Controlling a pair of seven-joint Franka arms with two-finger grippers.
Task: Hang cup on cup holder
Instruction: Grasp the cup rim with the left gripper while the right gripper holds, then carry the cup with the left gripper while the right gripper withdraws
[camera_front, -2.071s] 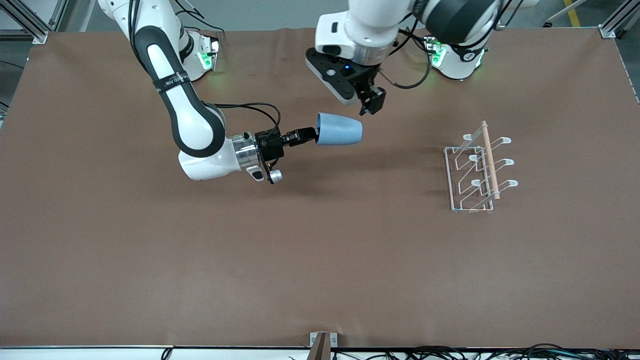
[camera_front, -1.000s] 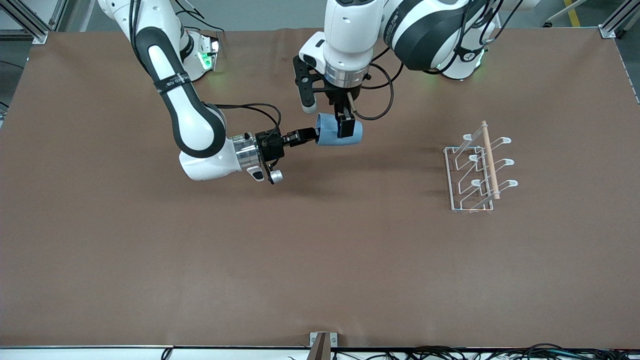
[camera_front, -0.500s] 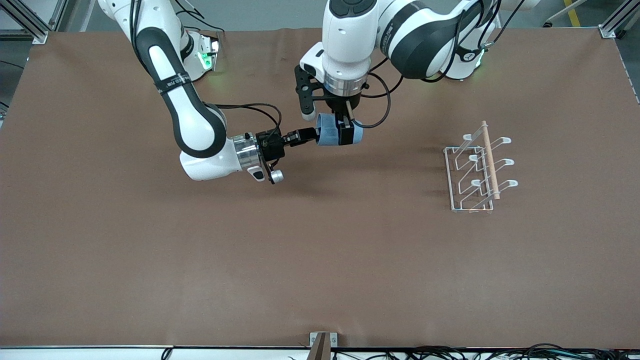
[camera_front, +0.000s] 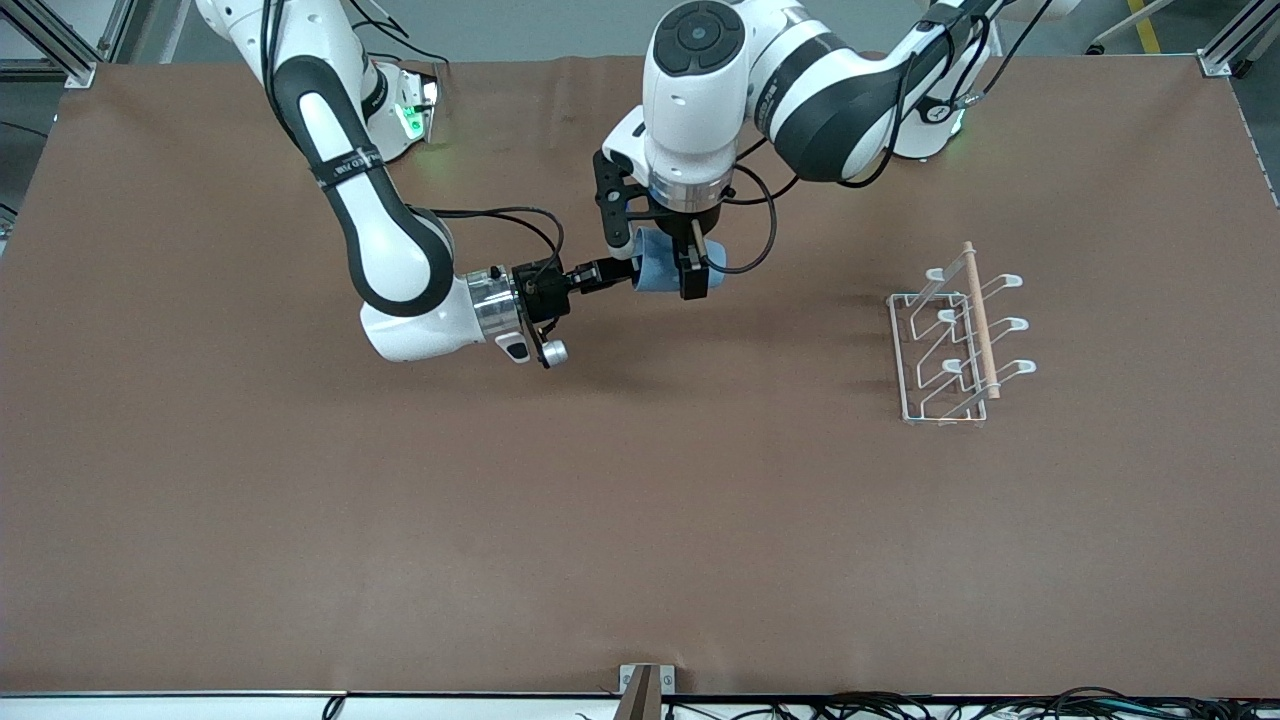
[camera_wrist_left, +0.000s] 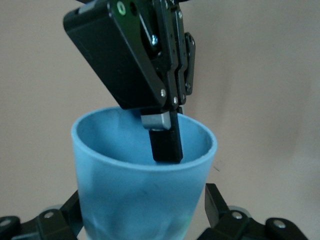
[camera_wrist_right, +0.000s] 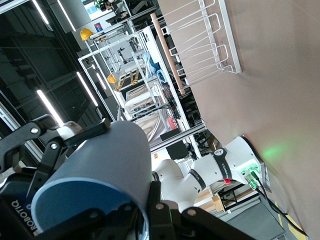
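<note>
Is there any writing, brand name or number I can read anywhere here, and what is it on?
"ROBOTIQ": white letters on the black housing of what appears to be the left gripper, beside the cup.
Black band around the right arm: white lettering, too small to read.
No other words, numbers or signs can be made out.

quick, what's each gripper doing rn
Right gripper: shut on the cup rim, holding it sideways in the air.
Left gripper: around the cup's body from above; open or shut cannot be told.
</note>
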